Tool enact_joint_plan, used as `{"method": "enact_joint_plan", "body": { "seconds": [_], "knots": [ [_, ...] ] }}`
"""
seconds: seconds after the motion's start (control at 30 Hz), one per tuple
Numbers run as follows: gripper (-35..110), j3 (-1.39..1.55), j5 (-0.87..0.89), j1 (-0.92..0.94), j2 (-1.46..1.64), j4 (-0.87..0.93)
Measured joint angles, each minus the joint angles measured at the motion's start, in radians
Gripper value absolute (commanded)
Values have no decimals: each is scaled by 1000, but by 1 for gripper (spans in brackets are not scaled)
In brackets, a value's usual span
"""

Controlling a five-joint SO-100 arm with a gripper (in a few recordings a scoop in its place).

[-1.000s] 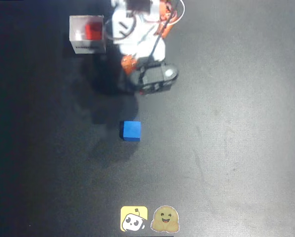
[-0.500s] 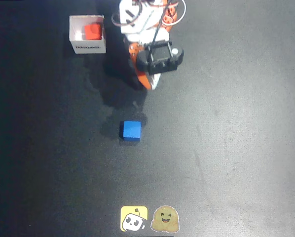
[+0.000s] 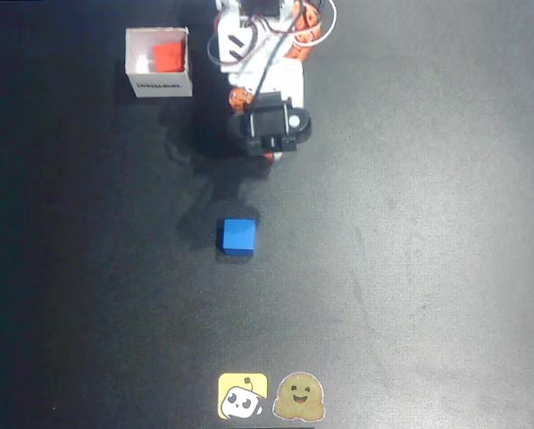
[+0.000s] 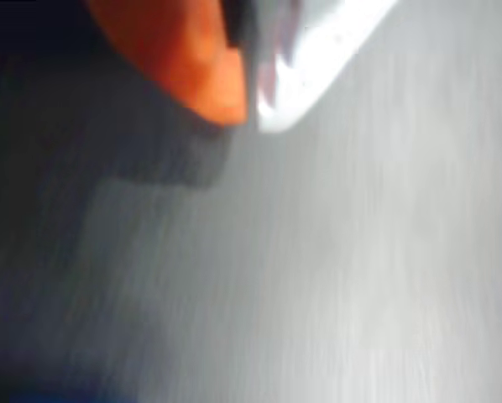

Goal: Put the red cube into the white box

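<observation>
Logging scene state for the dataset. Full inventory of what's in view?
red cube: 1, red, inside the box, toward its right side
box: 1, white, dark print on the near wall, top left of the overhead view
blue cube: 1, blue, on the table near centre, apart from the box
stickers: 2, yellow and tan, bottom edge of the table
table: 1, black
arm: 1, white and orange, top centre
gripper: 1, orange and white fingertips together, holding nothing

Robotics test bench: black mat [image 3: 410, 268], logo stickers [image 3: 269, 396]
</observation>
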Motion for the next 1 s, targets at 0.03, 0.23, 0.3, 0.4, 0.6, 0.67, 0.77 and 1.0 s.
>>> {"method": "enact_joint_plan", "body": {
  "seconds": [0.03,0.23,0.3,0.4,0.6,0.67,0.77,1.0],
  "knots": [
    [0,-2,0,-2,5,32],
    [0,2,0,-2,3,75],
    [0,2,0,-2,2,75],
    [0,2,0,-2,2,75],
    [0,2,2,-2,2,75],
    [0,2,2,-2,2,75],
    [0,2,2,-2,2,75],
    [0,2,2,-2,2,75]
  ]
}}
